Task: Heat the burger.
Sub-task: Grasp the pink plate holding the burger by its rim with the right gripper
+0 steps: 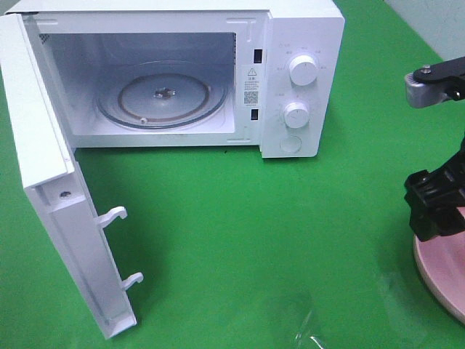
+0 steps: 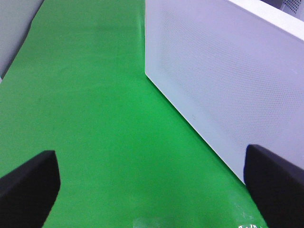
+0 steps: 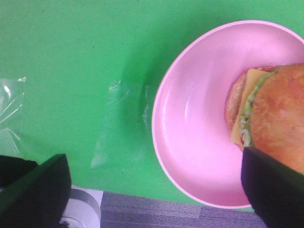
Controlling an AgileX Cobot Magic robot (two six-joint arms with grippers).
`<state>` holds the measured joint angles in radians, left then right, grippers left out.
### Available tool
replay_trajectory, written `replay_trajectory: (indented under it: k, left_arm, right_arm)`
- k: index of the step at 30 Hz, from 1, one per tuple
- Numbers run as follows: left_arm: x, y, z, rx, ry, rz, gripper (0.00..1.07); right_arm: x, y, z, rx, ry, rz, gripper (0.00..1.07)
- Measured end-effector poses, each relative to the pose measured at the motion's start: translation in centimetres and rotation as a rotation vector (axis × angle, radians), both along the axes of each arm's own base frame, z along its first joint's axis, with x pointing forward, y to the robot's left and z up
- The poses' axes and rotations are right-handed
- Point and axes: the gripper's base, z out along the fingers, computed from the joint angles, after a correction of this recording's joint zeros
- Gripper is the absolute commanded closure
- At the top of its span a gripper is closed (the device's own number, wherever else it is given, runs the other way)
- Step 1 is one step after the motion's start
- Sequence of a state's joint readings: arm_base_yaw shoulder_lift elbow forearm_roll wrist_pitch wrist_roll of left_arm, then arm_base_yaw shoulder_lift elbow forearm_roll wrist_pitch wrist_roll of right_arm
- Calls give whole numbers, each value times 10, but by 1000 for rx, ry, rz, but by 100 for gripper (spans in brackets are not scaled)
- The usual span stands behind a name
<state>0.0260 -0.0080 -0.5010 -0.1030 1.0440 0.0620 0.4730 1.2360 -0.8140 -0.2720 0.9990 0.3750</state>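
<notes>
— Green cloth is spread over the whole table, and a white microwave is seen at the back, with its door swung fully open and the glass turntable visible inside. Where is the burger found?

— The burger is laid on the pink plate, at the right edge of the table, well apart from the microwave. It is placed toward one side of the plate, not in the centre.

— How are the grippers set?

— The right gripper is held over the plate with its fingers spread wide. Nothing is gripped, and one finger is seen just beside the bun. The left gripper is also spread wide and empty, over the cloth beside the microwave door.

— How is the burger expected to handle?

— It is judged to be light and soft. The bun looks glossy, so some slipping may be expected, and the cheese and lettuce layers can be shifted if it is squeezed hard. A gentle hold across the sides of the bun, low enough to catch both halves, is judged best.
</notes>
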Motion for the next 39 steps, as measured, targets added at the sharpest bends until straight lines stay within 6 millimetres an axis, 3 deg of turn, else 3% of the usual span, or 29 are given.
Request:
replay_trajectory:
  k: [15,18,20,23,27,39]
  left_arm:
    - [0,0,0,0,0,0,9]
    - [0,0,0,0,0,0,9]
    - [0,0,0,0,0,0,9]
    - [0,0,0,0,0,0,9]
    - [0,0,0,0,0,0,9]
    - [0,0,0,0,0,0,9]
  right_arm:
    - [15,-37,-3,2,-44,-92,26]
    - [15,-37,-5,3,-45,-89,26]
    - [10,-39,-20,17,-34,-80,27]
    - [8,-38,-24,25,-32,-79,28]
    - [0,-38,-45,48,-22,-67,29]
    - [0,-35,-60,82,-42,-53,30]
